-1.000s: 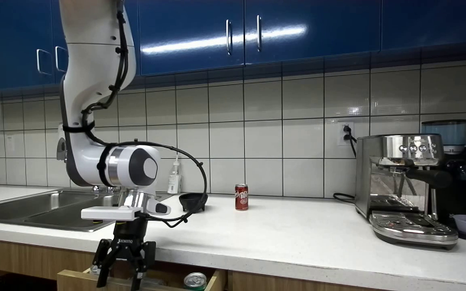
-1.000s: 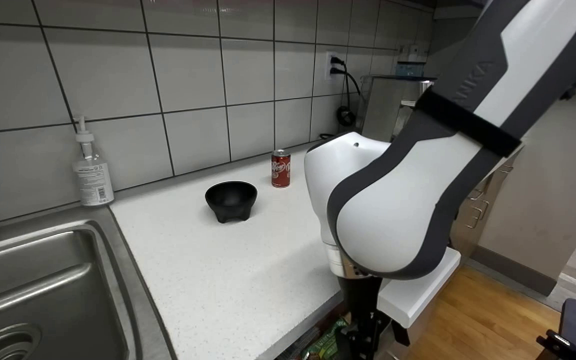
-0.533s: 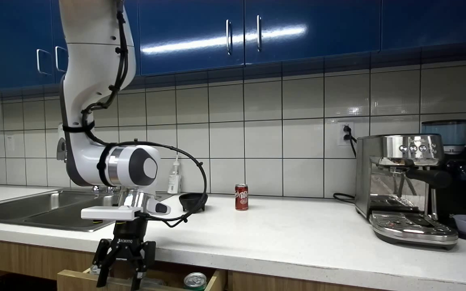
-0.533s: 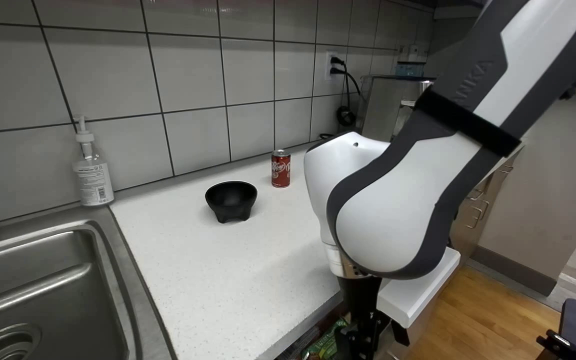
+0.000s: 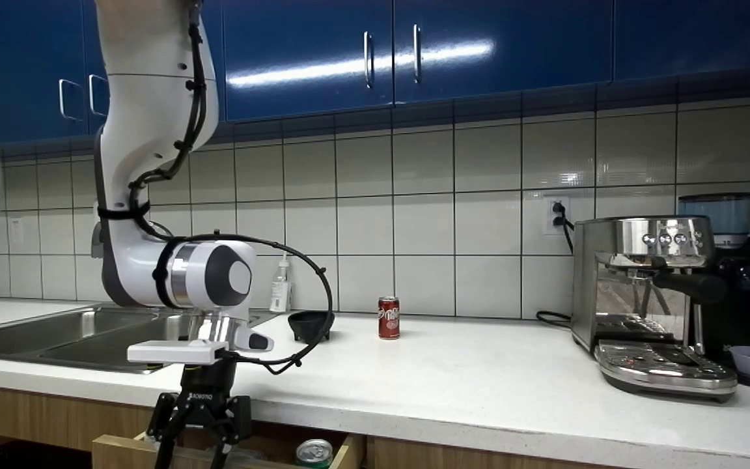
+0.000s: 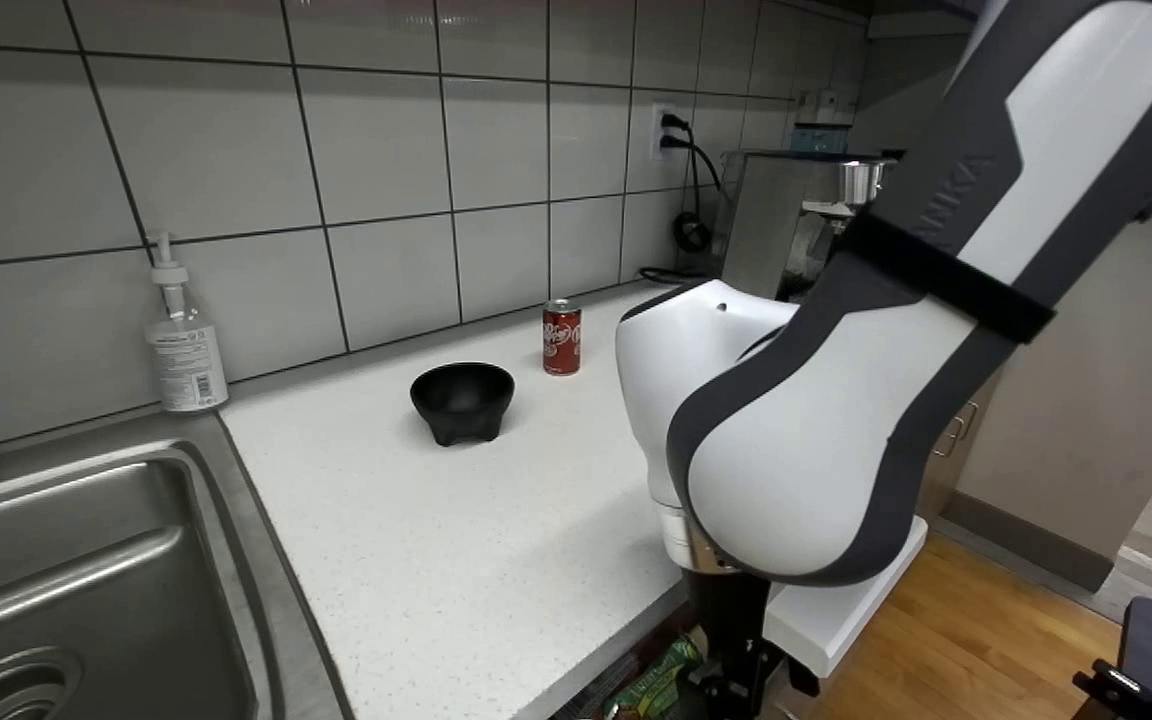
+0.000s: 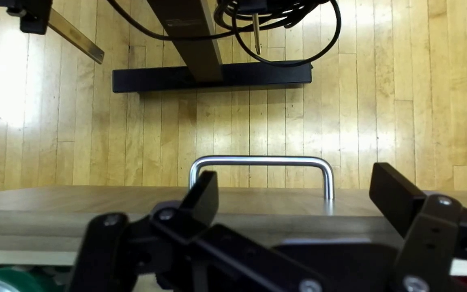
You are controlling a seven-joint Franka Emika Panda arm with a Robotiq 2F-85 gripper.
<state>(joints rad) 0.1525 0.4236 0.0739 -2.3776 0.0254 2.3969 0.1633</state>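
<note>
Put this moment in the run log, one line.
claw: open, empty | nearest: open drawer, metal handle | in drawer: green can | on counter: red can, black bowl

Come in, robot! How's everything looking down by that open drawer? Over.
End effector open, holding nothing. Drawer pulled out, its metal handle near but ungripped. Green can inside; nothing seen blocking the handle.

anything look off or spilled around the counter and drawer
Nothing stands out as spilled, askew or damaged. The Dr Pepper can and black footed bowl stand upright on the countertop. The drawer is open, which seems ordinary with the open gripper over its front.
</note>
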